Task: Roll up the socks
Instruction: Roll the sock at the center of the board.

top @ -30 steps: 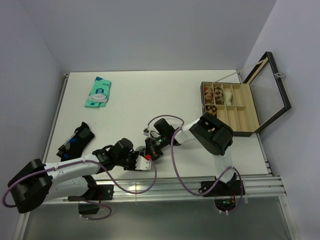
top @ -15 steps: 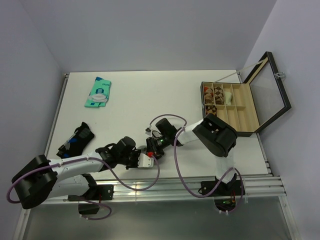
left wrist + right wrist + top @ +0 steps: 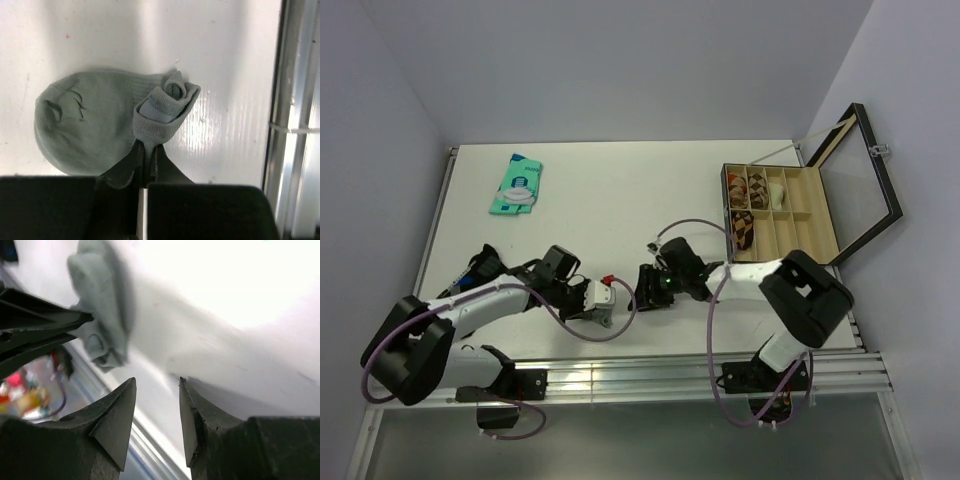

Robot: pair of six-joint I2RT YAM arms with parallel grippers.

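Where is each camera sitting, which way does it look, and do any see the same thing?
Top: above and behind the robot, looking down on the white table; the left arm and right arm show whole.
Left wrist: on the left arm, looking down past the left gripper, pinched shut on the grey sock.
Right wrist: on the right arm, looking low across the table between the open fingers of the right gripper.
Shared: both wrist views show the grey sock; the right one also catches the left gripper holding it.
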